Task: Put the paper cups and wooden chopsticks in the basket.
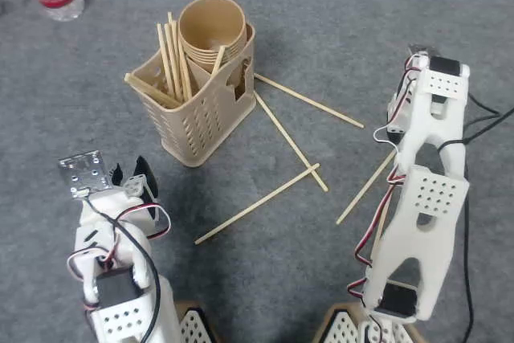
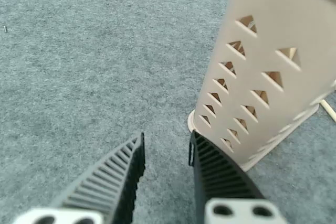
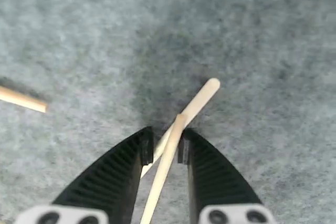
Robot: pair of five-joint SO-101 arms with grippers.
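Right end effector [image 3: 165,132] is closing on two wooden chopsticks [image 3: 202,98]; left end effector [image 2: 167,136] sits narrowly parted beside the basket [image 2: 262,77]

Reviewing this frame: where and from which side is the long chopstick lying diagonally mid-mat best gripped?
Grip the diagonal chopstick around its middle, from straight above, jaws across its length. It lies flat on the mat, and its far end crosses another chopstick, so the middle is the clear part.
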